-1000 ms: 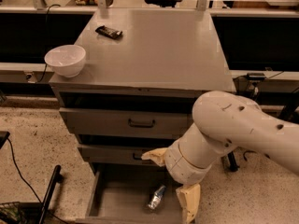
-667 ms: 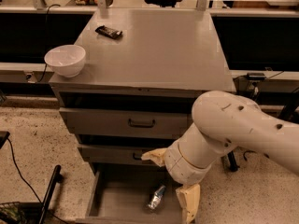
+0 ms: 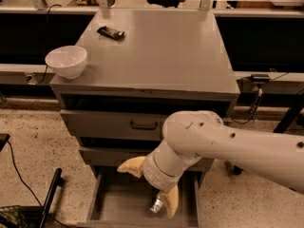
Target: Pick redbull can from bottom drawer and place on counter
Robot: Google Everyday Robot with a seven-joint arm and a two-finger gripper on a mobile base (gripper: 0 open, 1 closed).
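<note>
The bottom drawer [image 3: 122, 204] of the grey cabinet stands pulled open, and the can [image 3: 156, 206] lies inside it toward the right, tilted, with a shiny end facing up. The gripper [image 3: 145, 192] hangs over the open drawer with its two yellowish fingers [image 3: 170, 201] spread wide apart and gripping nothing. One finger points left above the drawer, and the other points down just beside the can, seemingly touching it. The thick white arm [image 3: 223, 144] reaches in from the right and covers much of the cabinet's lower front and the right part of the drawer. Above, the counter [image 3: 166, 56] carries a white bowl [image 3: 66, 61] at its front left corner and a dark snack bar [image 3: 110, 32] farther back. A closed drawer with a black handle [image 3: 144, 125] sits under the counter. A black cable [image 3: 19, 175] trails on the speckled floor [image 3: 33, 141] to the left.
</note>
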